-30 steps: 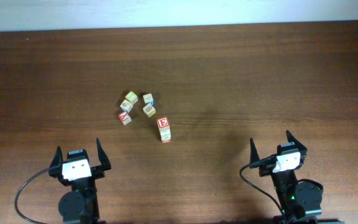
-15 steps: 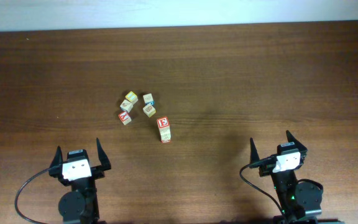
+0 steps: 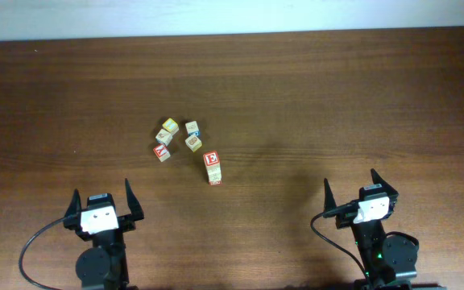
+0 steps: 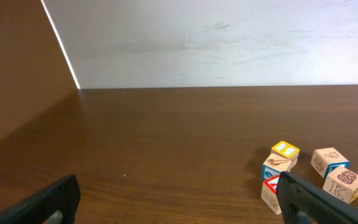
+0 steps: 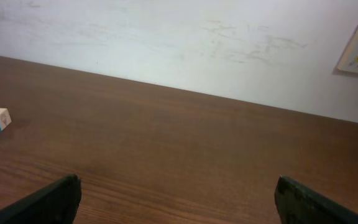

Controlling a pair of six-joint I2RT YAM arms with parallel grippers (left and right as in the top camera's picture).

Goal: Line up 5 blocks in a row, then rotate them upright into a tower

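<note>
Overhead: left claw (image 3: 101, 192) and right claw (image 3: 350, 179) gape empty, well apart from blocks (image 3: 192, 142)

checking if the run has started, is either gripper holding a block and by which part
Nothing is held. The left gripper and the right gripper both stand open and empty, well apart from the blocks.

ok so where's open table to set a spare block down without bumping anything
The right half of the table is bare, from the red E block across to the right gripper. The far strip and the left side are free too. Crowded only left of centre, where the blocks cluster.
</note>
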